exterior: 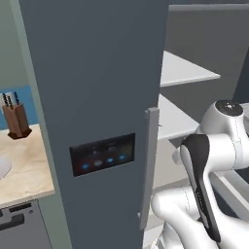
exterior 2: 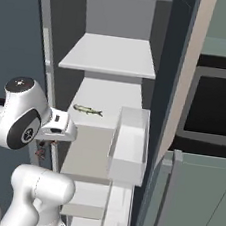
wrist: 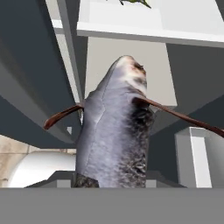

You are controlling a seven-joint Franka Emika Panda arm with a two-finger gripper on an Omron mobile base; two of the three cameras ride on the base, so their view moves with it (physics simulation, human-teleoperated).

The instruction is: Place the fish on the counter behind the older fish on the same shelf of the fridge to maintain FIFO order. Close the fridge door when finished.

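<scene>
The pale bluish-grey, dark-speckled fish (wrist: 114, 140) stands up close in the hand view, rising from between my gripper's fingers, which it hides; its thin brown fins stick out to both sides. My gripper (exterior 2: 45, 147) hangs low at the left edge of the open fridge (exterior: 97, 87), below and left of the white shelf (exterior 2: 112, 97) that carries the pale silvery-green older fish (exterior 2: 88, 110). That older fish's tail end peeks in at the top of the hand view (wrist: 133, 2). The beige counter (exterior: 24, 168) lies left of the fridge.
The fridge's left door with the black lit panel (exterior: 103, 154) and grey bar handle (exterior: 150, 165) is shut; the right door (exterior 2: 177, 68), with white bins (exterior 2: 130, 142), stands open. A knife block (exterior: 15, 116) and a pale plate's edge (exterior: 2, 168) sit on the counter.
</scene>
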